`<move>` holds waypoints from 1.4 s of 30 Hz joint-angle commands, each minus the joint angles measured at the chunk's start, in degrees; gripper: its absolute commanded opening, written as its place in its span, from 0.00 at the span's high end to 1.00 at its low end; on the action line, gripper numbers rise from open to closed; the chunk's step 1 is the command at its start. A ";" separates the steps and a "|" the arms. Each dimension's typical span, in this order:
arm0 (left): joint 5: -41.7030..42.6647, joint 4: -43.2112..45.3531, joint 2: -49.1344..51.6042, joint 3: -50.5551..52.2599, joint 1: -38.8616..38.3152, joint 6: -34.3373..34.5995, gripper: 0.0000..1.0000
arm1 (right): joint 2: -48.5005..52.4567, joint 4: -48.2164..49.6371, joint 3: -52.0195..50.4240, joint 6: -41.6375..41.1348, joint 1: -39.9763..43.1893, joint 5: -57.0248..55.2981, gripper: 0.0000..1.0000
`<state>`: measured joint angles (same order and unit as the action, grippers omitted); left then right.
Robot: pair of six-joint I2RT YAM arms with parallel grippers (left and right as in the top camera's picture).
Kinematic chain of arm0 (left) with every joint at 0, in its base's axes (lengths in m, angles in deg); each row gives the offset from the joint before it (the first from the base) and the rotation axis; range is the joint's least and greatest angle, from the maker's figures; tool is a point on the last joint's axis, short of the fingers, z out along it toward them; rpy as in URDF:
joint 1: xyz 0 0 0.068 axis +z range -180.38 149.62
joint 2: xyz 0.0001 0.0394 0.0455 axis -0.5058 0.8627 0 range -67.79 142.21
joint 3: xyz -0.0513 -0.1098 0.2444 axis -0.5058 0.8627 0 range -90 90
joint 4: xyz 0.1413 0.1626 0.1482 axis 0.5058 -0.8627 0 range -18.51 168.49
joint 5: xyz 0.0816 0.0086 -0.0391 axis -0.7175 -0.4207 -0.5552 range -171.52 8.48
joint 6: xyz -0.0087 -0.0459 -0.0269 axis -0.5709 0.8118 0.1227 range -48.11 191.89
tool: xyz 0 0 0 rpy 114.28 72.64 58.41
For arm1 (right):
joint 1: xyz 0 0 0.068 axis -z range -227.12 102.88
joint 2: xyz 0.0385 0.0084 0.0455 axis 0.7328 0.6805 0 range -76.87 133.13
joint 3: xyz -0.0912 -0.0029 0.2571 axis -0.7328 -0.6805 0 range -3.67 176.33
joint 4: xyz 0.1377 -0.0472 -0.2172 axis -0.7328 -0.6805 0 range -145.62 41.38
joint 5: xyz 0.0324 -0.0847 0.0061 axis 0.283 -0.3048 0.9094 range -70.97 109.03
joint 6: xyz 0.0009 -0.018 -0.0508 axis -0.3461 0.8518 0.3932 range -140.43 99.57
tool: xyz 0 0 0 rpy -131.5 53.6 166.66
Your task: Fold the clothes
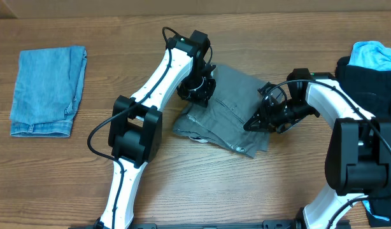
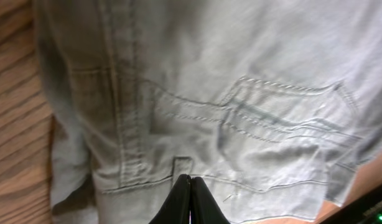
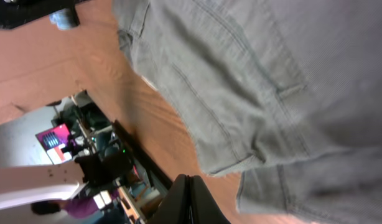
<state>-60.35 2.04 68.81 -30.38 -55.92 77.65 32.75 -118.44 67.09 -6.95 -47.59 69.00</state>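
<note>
The clothes, grey shorts (image 1: pixel 230 102), lie folded in a thick bundle in the middle of the table. My left gripper (image 1: pixel 199 94) stands over their upper left part, pointing down. In the left wrist view the shorts (image 2: pixel 253 93) fill the frame with seams and a pocket, and the left gripper (image 2: pixel 190 182) is shut with nothing between its fingers. My right gripper (image 1: pixel 248 126) hovers at the bundle's right side. In the right wrist view it (image 3: pixel 188 182) is shut and empty above bare wood, just off the shorts' (image 3: pixel 272 81) hem.
A folded blue denim garment (image 1: pixel 48 91) lies at the far left. A black garment (image 1: pixel 367 83) with a light blue cloth (image 1: pixel 376 54) on it is piled at the right edge, behind the right arm. The table (image 1: pixel 259 184) is wood.
</note>
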 commanded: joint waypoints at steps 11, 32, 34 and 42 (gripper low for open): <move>-5.29 -0.98 -0.92 4.26 -0.31 -0.61 0.96 | -1.18 11.85 -10.69 4.04 0.07 1.09 0.96; -0.33 8.39 -11.80 5.49 0.02 1.38 0.96 | -1.20 10.19 -2.75 -7.06 0.63 -0.52 0.96; -0.33 10.82 -13.86 3.28 0.00 2.19 0.96 | -1.20 8.07 1.66 -7.08 0.63 -0.55 0.96; 2.47 17.40 -8.96 3.65 -0.11 2.84 0.96 | -0.70 14.99 6.08 -10.80 0.59 -6.84 0.96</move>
<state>-61.24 18.76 54.27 -27.49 -55.86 79.25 32.69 -105.02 72.47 -14.91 -47.15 66.75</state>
